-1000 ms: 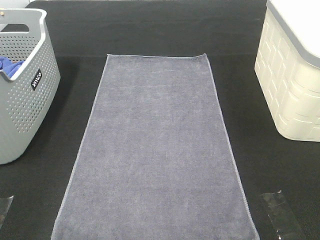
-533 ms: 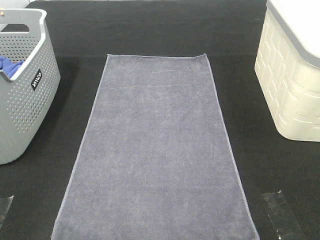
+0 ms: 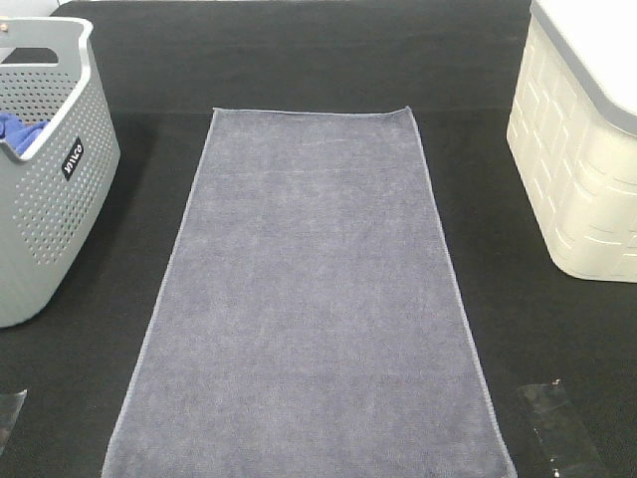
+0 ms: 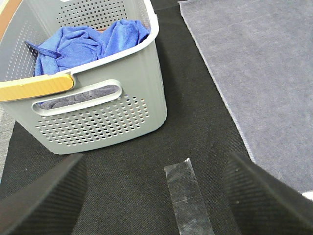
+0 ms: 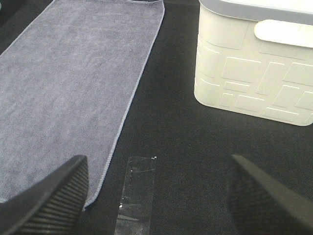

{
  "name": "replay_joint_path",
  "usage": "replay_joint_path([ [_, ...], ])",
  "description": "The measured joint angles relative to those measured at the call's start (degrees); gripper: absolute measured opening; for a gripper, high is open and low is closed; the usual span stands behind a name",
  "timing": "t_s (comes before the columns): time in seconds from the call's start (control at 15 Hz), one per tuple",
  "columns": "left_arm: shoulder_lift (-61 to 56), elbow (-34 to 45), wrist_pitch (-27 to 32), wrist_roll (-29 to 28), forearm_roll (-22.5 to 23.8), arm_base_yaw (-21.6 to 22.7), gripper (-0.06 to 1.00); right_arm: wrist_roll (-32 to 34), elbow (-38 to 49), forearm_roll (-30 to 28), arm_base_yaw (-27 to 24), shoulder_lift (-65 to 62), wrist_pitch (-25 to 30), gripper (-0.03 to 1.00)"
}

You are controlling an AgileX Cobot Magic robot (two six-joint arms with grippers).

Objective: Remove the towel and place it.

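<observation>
The slate-grey towel lies flat and spread out lengthwise down the middle of the black table. Its near end runs off the bottom of the exterior view. It also shows in the left wrist view and in the right wrist view. My left gripper is open and empty, above the table between the grey basket and the towel's edge. My right gripper is open and empty, above the table between the towel's other edge and the cream bin. Neither gripper shows in the exterior view.
A grey perforated basket at the left holds a bright blue cloth. A cream bin with a grey lid stands at the right. Clear tape strips lie on the table near each front corner, one on the left and one on the right.
</observation>
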Motion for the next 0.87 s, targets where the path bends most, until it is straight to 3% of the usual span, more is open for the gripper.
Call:
replay_joint_path([
  [0.87, 0.0, 0.0, 0.0, 0.0, 0.0, 0.0, 0.74, 0.0, 0.0, 0.6, -2.6, 0.0, 0.0, 0.73],
])
